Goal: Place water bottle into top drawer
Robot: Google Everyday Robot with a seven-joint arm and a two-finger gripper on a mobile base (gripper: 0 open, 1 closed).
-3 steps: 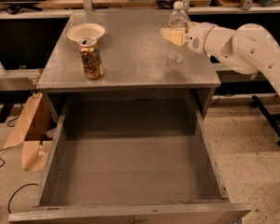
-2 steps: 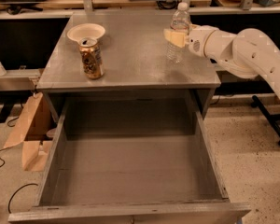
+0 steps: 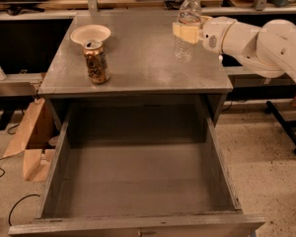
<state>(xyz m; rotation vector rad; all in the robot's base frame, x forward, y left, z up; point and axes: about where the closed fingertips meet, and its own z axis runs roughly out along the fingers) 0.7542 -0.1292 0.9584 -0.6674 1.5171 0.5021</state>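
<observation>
One water bottle (image 3: 184, 50) is upright at the worktop's (image 3: 148, 63) rear right, with the single gripper's (image 3: 186, 32) two fingers (image 3: 180, 31) clenched around its middle. One drink can (image 3: 96, 62) and one white bowl (image 3: 90, 33) sit left. One top drawer (image 3: 220, 169) gapes open below.

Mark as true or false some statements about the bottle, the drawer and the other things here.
1. The end effector grips the water bottle. True.
2. The drawer is closed. False: it is pulled open.
3. The can stands on the cabinet top, just in front of the bowl. True.
4. The water bottle lies inside the drawer. False: it is upright at the right rear of the cabinet top.
</observation>
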